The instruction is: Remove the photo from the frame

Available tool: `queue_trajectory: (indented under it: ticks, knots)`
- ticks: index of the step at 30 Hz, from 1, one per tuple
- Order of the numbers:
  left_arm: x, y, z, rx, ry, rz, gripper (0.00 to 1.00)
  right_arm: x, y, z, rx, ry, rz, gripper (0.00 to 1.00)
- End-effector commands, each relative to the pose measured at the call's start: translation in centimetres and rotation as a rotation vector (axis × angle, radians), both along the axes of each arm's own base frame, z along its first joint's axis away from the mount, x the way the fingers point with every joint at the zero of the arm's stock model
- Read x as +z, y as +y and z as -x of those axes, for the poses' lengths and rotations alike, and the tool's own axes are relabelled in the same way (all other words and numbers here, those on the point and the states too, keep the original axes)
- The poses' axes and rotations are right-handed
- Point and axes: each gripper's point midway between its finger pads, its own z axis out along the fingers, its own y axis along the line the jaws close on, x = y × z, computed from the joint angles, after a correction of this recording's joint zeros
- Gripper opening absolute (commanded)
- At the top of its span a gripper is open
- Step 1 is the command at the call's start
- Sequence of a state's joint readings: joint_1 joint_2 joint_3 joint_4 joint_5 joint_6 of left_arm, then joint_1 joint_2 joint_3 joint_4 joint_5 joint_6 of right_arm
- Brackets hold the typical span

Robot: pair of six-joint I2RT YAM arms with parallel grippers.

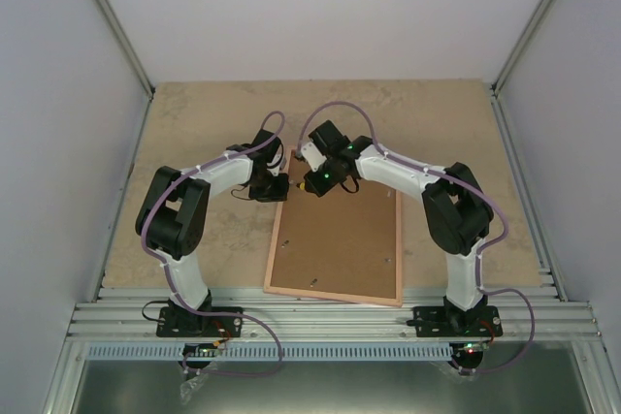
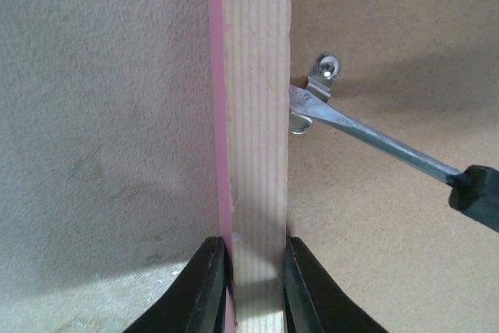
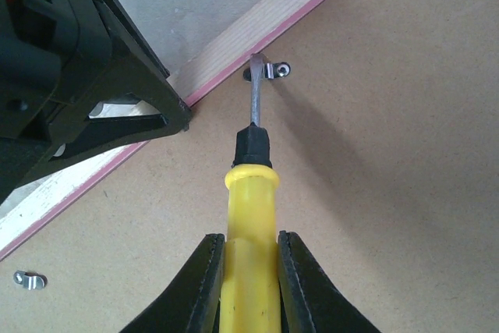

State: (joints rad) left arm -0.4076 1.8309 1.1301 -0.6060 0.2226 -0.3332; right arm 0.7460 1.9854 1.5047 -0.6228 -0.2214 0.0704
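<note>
While the frame (image 2: 257, 115) rail is pinched by the left jaws, the screwdriver (image 3: 251, 193) clamped in the right jaws should be twisted gently so the clip (image 3: 274, 70) is swung aside

We clamp our left gripper (image 2: 255, 274) on the frame (image 2: 257, 115) at its left rail; our right gripper (image 3: 250, 259), above the frame, pinches a screwdriver (image 3: 251, 193).

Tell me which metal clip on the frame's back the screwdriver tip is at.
The clip beside the frame's wooden rail, with the screwdriver blade tip against it. The other clip, lower left in the right wrist view, has nothing touching it.
</note>
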Motion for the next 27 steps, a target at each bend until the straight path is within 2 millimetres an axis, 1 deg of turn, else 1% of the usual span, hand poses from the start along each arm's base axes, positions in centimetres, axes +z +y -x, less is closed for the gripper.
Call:
queue_trajectory:
  ticks: [1, 22, 27]
  knots:
    - [-0.5, 0.2, 0.0, -0.01, -0.01, -0.005, 0.11, -2.7, -2.9, 2.2, 0.0, 0.089, 0.165, 0.0]
    - [-0.6, 0.5, 0.0, -0.002, -0.007, -0.011, 0.1, -3.2, -5.6, 1.5, -0.022, 0.045, 0.326, 0.0]
    - [-0.7, 0.6, -0.1, -0.001, -0.007, -0.012, 0.1, -2.9, -6.1, 1.1, -0.035, 0.021, 0.354, 0.0]
